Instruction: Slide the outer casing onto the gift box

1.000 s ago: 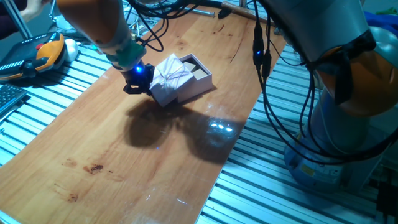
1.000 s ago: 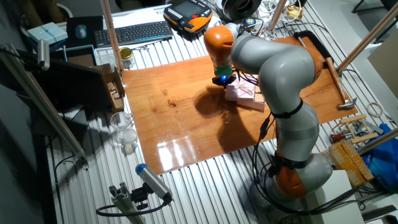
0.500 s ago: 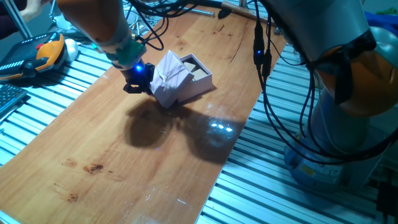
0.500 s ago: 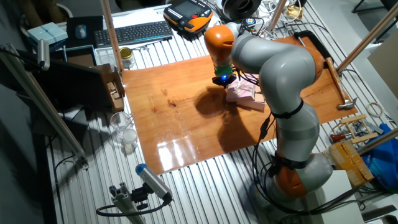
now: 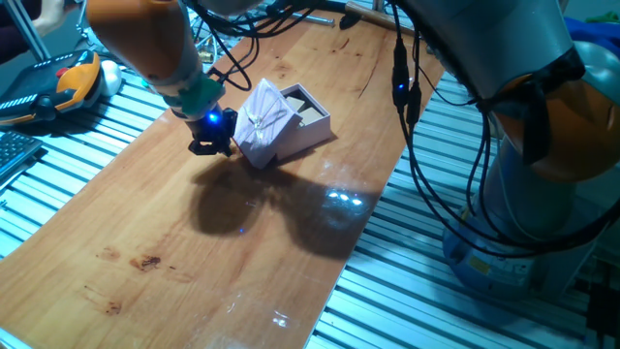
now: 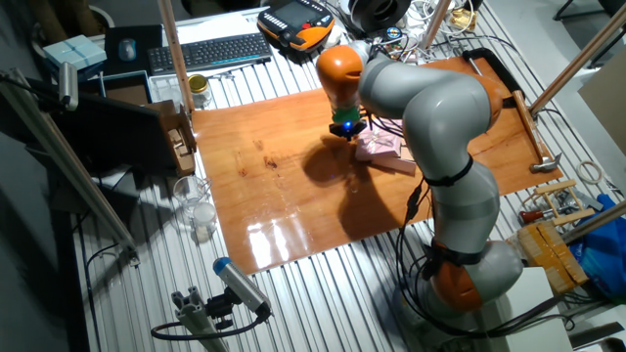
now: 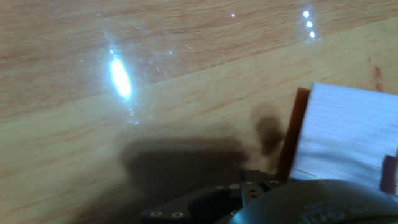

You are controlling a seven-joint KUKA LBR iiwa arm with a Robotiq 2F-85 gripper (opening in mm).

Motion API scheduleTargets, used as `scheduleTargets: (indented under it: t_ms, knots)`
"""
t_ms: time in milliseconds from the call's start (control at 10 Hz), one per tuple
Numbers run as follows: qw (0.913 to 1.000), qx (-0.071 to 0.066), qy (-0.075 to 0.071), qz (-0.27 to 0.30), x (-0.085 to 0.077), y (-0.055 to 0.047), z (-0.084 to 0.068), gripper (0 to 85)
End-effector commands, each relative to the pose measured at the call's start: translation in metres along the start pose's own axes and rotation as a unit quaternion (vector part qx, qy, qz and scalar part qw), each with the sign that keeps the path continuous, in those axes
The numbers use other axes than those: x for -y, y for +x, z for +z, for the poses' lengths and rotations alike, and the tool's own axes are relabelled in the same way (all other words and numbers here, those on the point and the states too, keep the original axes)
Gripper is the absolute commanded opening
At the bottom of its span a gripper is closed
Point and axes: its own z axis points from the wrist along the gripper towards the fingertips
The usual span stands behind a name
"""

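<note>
Pink outer casing (image 5: 263, 123) tilted, bow face toward jaws | propped on gift box (image 5: 304, 124) | jaws shut, empty

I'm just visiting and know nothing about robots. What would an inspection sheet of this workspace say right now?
Surface: glossy wooden tabletop, light glare.
Job's things: pale pink ribbon-crossed cardboard cover tilted up, leaning on the pale pink cardboard tray; not fully on.
Clutter: nothing seen on the wood near the boxes.
Grippers: black gripper beside the cover's left edge; jaws shut, empty.
Cables: black cables hang along the arm.
Surroundings: keyboard, orange-black handheld controller, hammer.
</note>
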Motion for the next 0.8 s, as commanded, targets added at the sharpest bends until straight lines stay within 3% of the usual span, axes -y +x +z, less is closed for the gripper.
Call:
scheduleTargets:
  t_ms: [0,700]
  knots:
    - [1.0,0.001,0.0,0.0,0.001,0.001,0.004,0.0]
    - [1.0,0.003,0.002,0.002,0.012,0.007,0.01,0.0]
